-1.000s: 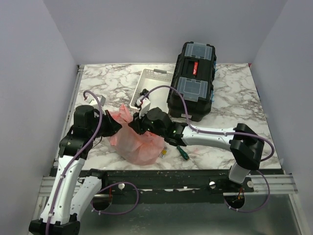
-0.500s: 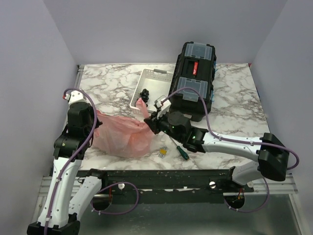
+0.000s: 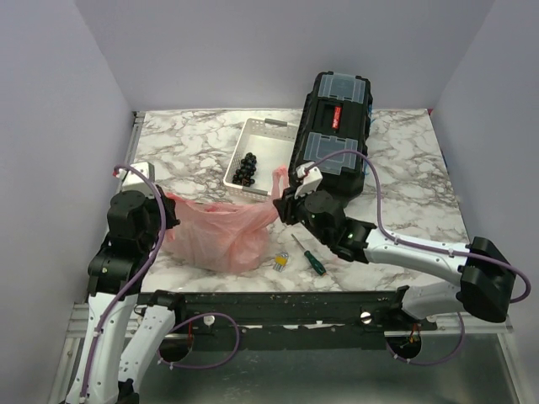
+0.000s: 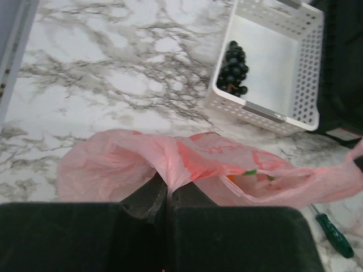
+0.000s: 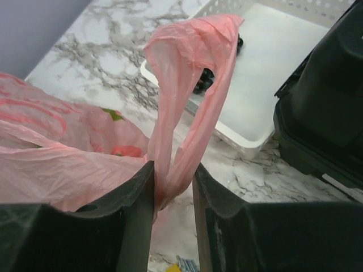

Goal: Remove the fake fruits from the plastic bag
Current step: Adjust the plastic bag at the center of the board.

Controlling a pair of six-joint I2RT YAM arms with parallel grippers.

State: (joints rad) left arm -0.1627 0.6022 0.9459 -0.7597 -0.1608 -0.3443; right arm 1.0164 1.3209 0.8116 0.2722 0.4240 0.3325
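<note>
Table: we see a white marble-patterned tabletop [image 3: 194, 139] with grey veins.
Far middle: a white perforated plastic tray [image 3: 268, 147] rests on it.
Far right: a black plastic toolbox [image 3: 333, 135] with clear lid compartments stands just beside the tray.
Near left: a thin translucent pink plastic bag [image 3: 215, 236] is held up between both grippers.
Near middle: a green-handled screwdriver [image 3: 313, 261] lies flat, with a small yellow holder of silver hex keys near it.
</note>
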